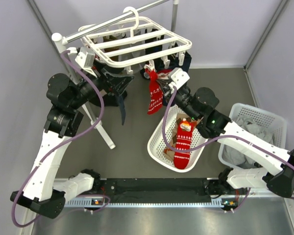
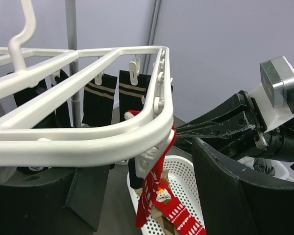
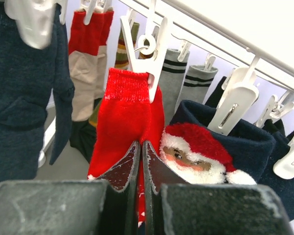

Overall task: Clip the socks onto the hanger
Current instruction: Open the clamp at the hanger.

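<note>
The white hanger hangs from a metal rail, with socks clipped along its far and right sides. A red sock with white snowflakes dangles from a clip near the middle of the near edge. My right gripper is shut on the red sock just below that clip. My left gripper sits under the hanger's near edge. In the left wrist view the rim runs across in front of the open left gripper, and the red sock hangs between its fingers, farther off.
A white basket below the hanger holds another red sock. A second basket at the right holds grey laundry. A navy Santa sock hangs right of the red one. The rail's stand leg slants down the left.
</note>
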Controlling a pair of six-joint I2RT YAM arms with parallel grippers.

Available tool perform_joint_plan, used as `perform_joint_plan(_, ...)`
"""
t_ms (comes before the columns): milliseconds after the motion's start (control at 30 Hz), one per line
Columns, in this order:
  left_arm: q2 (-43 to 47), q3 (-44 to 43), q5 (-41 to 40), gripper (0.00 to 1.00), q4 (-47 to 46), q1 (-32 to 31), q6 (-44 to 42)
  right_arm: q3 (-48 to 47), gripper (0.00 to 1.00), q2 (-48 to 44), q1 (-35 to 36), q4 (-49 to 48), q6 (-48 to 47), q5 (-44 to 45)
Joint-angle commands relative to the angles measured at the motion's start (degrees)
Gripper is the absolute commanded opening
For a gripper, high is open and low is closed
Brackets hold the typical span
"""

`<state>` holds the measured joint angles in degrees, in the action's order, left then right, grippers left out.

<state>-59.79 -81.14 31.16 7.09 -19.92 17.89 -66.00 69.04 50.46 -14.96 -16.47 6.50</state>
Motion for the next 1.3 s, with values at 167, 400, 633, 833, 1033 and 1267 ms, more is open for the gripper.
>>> perform_joint_plan(167, -2.1, -0.9, 1.3, 0.68, -6.7, 0.2, -0.3, -1.5, 0.0, -0.7, -0.4, -0.8, -0.7, -0.4)
perform_joint_plan(400, -3.1, -0.2, 3.0, 0.63, -11.9, 0.1, 2.2, -1.9, 0.0, -0.2, -0.4, -0.5, -0.8, -0.5)
perform_joint_plan(633, -3.1, 0.1, 1.5, 0.6, -12.5, -2.3, 1.7, -2.4, 0.0, -0.2, -0.4, -0.2, -0.7, -0.6)
perform_joint_plan(833, -0.6, 2.8, -6.6, 0.62, -10.8, -5.6, -2.0, -2.1, 0.0, -0.5, -0.4, -0.2, -0.5, -0.2)
perform_joint_plan(1033, 2.5, 6.1, -10.9, 0.65, -11.7, -7.6, -4.5, -1.7, 0.0, -1.0, -0.4, -0.4, -0.4, -0.1)
perform_joint_plan(1267, 5.4, 10.3, -13.6, 0.69, -12.3, -10.4, -8.1, -1.2, 0.0, -1.2, -0.4, -0.4, -0.1, -0.2)
